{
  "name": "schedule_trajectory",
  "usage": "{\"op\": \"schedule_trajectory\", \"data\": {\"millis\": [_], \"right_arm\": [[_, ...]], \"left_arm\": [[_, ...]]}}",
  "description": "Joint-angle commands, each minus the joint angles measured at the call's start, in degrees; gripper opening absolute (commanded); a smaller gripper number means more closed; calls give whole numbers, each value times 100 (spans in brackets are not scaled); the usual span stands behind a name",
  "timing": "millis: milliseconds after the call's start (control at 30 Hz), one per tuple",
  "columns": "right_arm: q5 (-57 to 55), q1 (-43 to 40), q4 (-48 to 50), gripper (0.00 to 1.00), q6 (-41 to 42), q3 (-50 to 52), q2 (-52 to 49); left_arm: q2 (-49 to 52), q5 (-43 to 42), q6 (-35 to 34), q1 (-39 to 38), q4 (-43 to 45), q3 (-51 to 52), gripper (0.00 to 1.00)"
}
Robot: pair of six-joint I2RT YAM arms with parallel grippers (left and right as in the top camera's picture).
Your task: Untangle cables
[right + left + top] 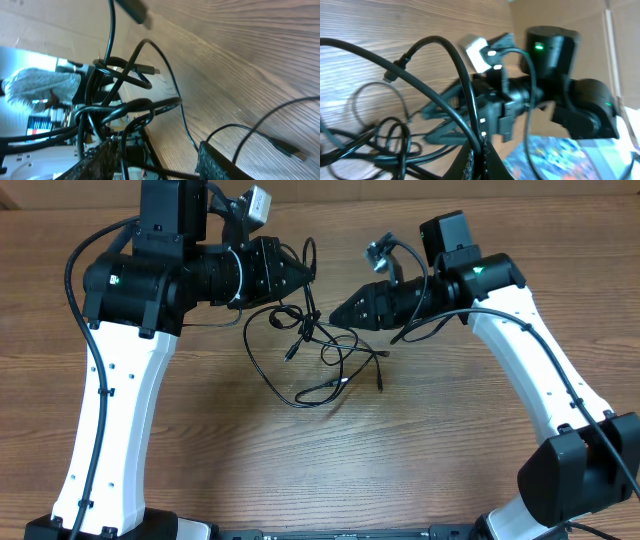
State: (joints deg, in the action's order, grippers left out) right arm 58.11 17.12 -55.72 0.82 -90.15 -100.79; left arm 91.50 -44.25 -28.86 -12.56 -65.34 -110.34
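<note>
Spreading between them, the cables (304,330) are clenched in the left claw (312,274); right claw (335,313) released.

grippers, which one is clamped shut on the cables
The left gripper: its fingers are pinched together on a strand of the cables, while the right gripper has its fingers apart.
</note>
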Motion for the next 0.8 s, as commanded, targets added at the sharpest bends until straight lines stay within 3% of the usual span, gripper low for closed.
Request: {"op": "schedule_trajectory", "data": {"millis": [0,233,400,567,767], "right_arm": [[155,144,68,52,-264,24,37],[153,153,146,51,-317,24,37],[155,153,-20,51,-1510,26,37],[157,153,13,50,-1744,24,37],[162,153,42,36,-1742,24,37]], "left_arm": [[-122,-673,-101,2,68,-50,4],[-122,-1049,-205,2,87,-50,4],[-122,-1150,-472,2,133,-50,4],[-122,-1150,-754,22,267,-50,4],[-122,-1178,-1062,22,472,-50,4]]}}
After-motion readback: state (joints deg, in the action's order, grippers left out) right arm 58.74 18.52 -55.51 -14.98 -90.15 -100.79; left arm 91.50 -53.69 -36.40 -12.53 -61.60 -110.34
